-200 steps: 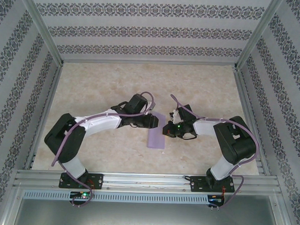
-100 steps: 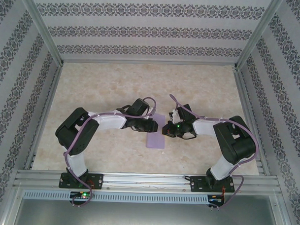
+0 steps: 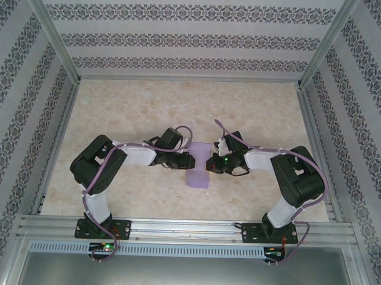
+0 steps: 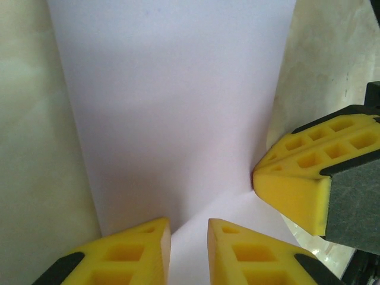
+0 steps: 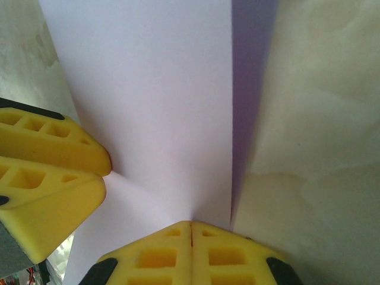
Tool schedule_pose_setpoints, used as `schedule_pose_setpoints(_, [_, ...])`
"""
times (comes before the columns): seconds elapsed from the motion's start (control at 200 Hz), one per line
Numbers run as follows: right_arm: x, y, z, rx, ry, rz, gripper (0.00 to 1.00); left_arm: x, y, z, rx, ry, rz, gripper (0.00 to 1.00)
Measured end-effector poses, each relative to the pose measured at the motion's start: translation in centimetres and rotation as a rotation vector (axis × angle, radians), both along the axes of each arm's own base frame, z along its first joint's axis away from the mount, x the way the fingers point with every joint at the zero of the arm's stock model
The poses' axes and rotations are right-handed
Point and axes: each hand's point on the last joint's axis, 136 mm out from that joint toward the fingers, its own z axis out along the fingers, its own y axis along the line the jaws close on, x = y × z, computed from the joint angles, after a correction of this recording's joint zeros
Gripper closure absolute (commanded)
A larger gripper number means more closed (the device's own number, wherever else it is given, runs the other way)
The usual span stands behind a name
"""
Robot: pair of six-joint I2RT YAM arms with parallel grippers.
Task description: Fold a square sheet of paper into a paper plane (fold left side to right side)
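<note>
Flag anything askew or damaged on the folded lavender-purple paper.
The folded lavender-purple sheet of paper does not look flush: a darker purple wedge shows beside its top layer's edge, widening away from the right gripper. Soft creases fan out near that gripper's tip. No tear shows.

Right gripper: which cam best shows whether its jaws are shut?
Right wrist view: the right gripper is shut, no gap, tip on the lavender paper. Left wrist view shows it side-on, one yellow wedge touching the paper. Top external: a small dark block, too small to judge.
</note>
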Motion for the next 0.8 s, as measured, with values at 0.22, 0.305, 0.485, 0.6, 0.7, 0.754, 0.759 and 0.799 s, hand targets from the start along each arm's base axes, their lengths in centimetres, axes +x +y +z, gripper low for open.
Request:
schedule_pose_setpoints(0.22, [0.0,0.0,0.0,-0.002,-0.001,-0.001,1.0,0.1,1.3,0.1,-0.018,-0.013,0.029,0.78])
schedule_pose_setpoints(0.305, [0.0,0.0,0.0,-0.003,-0.001,-0.001,1.0,0.2,2.4,0.0,-0.01,-0.013,0.055,0.8])
schedule_pose_setpoints(0.485, [0.0,0.0,0.0,-0.003,-0.002,-0.001,1.0,0.1,4.1,1.0,0.012,-0.033,0.098,0.81])
schedule_pose_setpoints(0.6, [0.0,0.0,0.0,-0.003,-0.002,-0.001,1.0,0.4,3.8,3.1,-0.021,-0.079,0.095,0.82])
schedule_pose_setpoints(0.7, [0.0,0.0,0.0,-0.003,-0.002,0.0,1.0,0.3,3.3,4.0,-0.044,-0.091,0.078,0.82])
schedule_pose_setpoints(0.754, [0.0,0.0,0.0,-0.003,-0.004,0.001,1.0,0.1,2.6,4.1,-0.053,-0.089,0.058,0.82])
schedule_pose_setpoints(0.759, [0.0,0.0,0.0,-0.003,-0.004,0.001,1.0,0.1,2.5,4.1,-0.054,-0.089,0.057,0.82])
schedule_pose_setpoints(0.799, [0.0,0.0,0.0,-0.003,-0.004,0.002,1.0,0.0,1.8,4.3,-0.063,-0.086,0.037,0.82])
